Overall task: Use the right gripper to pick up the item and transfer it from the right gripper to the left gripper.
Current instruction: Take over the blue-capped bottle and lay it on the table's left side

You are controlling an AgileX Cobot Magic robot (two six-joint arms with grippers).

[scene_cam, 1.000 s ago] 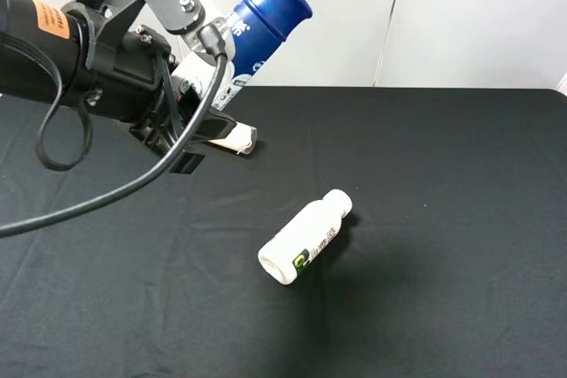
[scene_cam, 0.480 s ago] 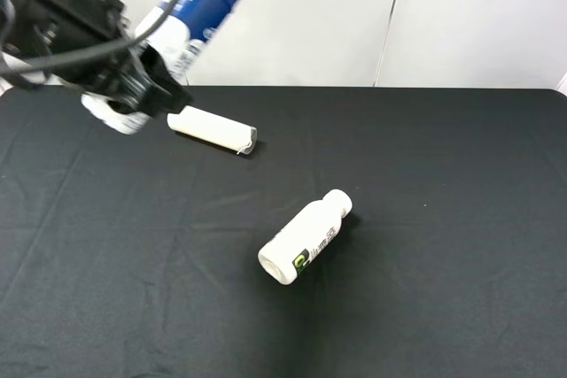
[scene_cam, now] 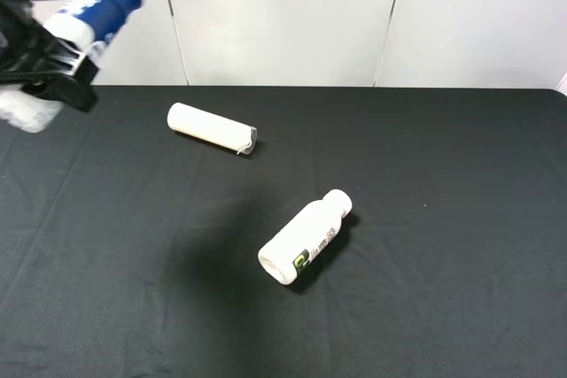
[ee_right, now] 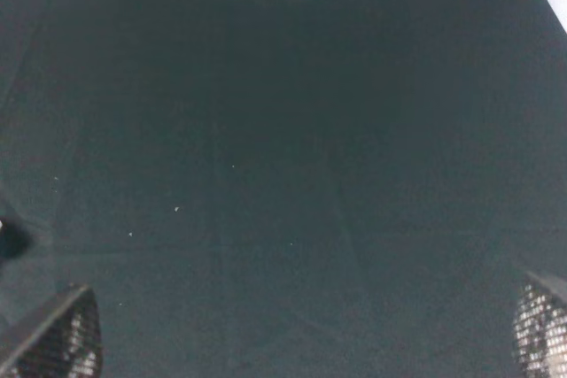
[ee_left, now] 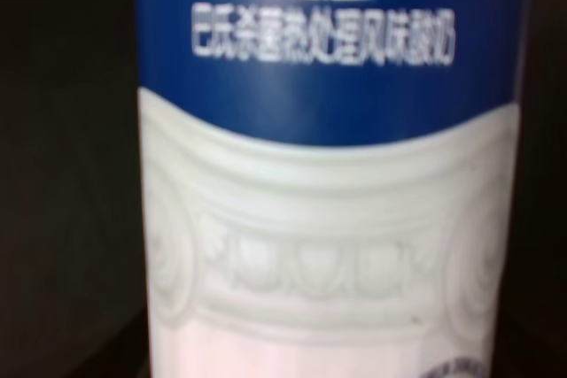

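Up at the far-left corner of the high view, the left gripper (scene_cam: 55, 73) is clamped round the blue-capped bottle (scene_cam: 96, 13), which hangs clear of the black tablecloth (scene_cam: 425, 174). Bottle tilted: blue cap up and toward the back wall (scene_cam: 283, 15), white base lower, close to the picture's left edge; jaws closed across its middle. Left wrist view filled by the blue-and-white label, very close and blurred; the fingers probably sit in the dark margins either side, can't make them out. Right gripper (ee_right: 297, 334) does not show in the high view. In its own wrist view the two fingertips (ee_right: 53, 338) sit at opposite edges, spread wide, nothing between them, bare cloth beneath. White tube (scene_cam: 213, 128) lies flat toward the back of the cloth, left of centre. White bottle with the logo (scene_cam: 306, 241) lies on its side near the middle, cap end pointing away and to the right. Tube and logo bottle well apart from each other and from the held bottle.
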